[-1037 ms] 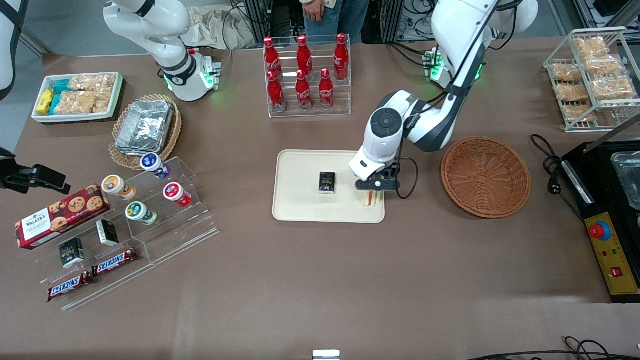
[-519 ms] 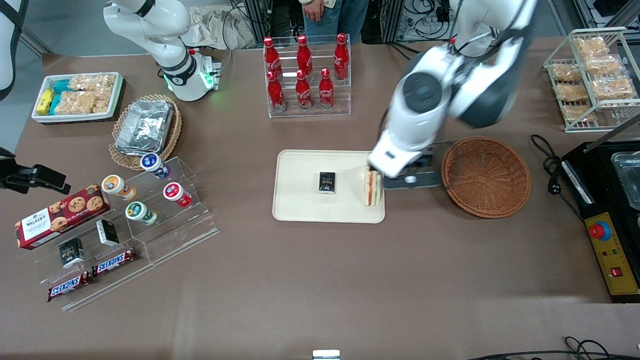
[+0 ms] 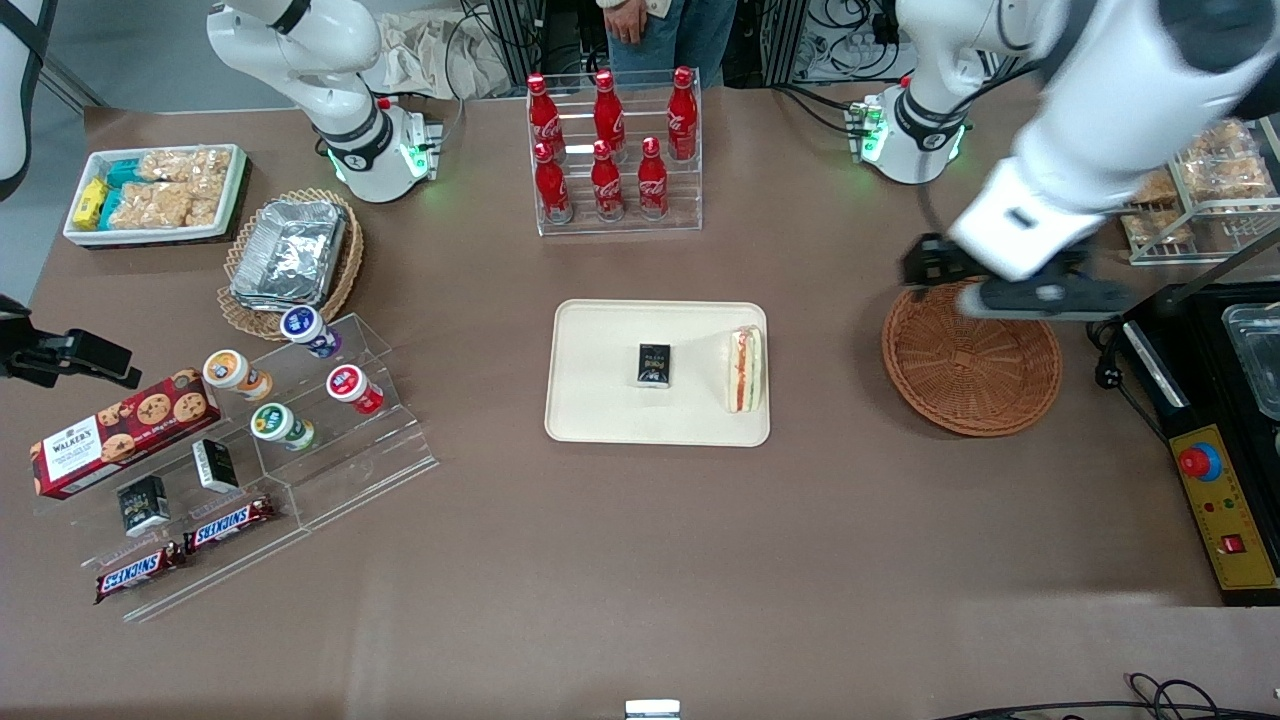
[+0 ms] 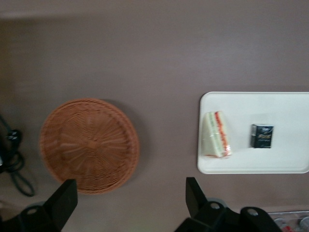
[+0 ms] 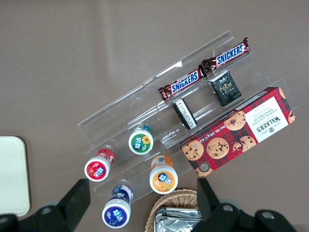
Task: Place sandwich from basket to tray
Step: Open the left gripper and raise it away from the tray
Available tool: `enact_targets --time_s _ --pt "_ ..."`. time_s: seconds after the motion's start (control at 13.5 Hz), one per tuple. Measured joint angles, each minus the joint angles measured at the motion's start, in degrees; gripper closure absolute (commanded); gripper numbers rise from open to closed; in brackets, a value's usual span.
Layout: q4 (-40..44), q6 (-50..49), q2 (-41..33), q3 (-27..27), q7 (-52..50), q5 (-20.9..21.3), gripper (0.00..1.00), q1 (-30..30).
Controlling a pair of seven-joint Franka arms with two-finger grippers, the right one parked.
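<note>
The sandwich (image 3: 745, 370) lies on the cream tray (image 3: 600, 420) at its edge nearest the basket, filling layers showing. It also shows in the left wrist view (image 4: 216, 134) on the tray (image 4: 285, 108). The round brown wicker basket (image 3: 970, 355) is empty, also in the left wrist view (image 4: 89, 145). My left gripper (image 3: 1045, 298) hangs high above the basket's rim farthest from the front camera, well apart from the sandwich. In the left wrist view the gripper (image 4: 129, 198) is open and empty, its fingers (image 4: 193, 193) wide apart.
A small black packet (image 3: 654, 364) lies mid-tray. A rack of red cola bottles (image 3: 612, 150) stands farther from the front camera than the tray. A wire snack rack (image 3: 1190, 150), a black cable (image 3: 1100, 330) and a black appliance with yellow control box (image 3: 1225, 510) are at the working arm's end.
My left gripper let go of the sandwich on the tray, rose, and swung away over the basket toward the working arm's end. The sandwich stays on the tray.
</note>
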Motion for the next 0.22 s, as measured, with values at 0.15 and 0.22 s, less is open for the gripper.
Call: enact_targets --time_s 0.15,0.22 --pt "0.84 -3.15 -0.61 -2.53 2.34 -0.03 0.00 6.07" --pt "1.59 -4.38 -0.60 -3.22 3.07 -0.07 0.00 7.70"
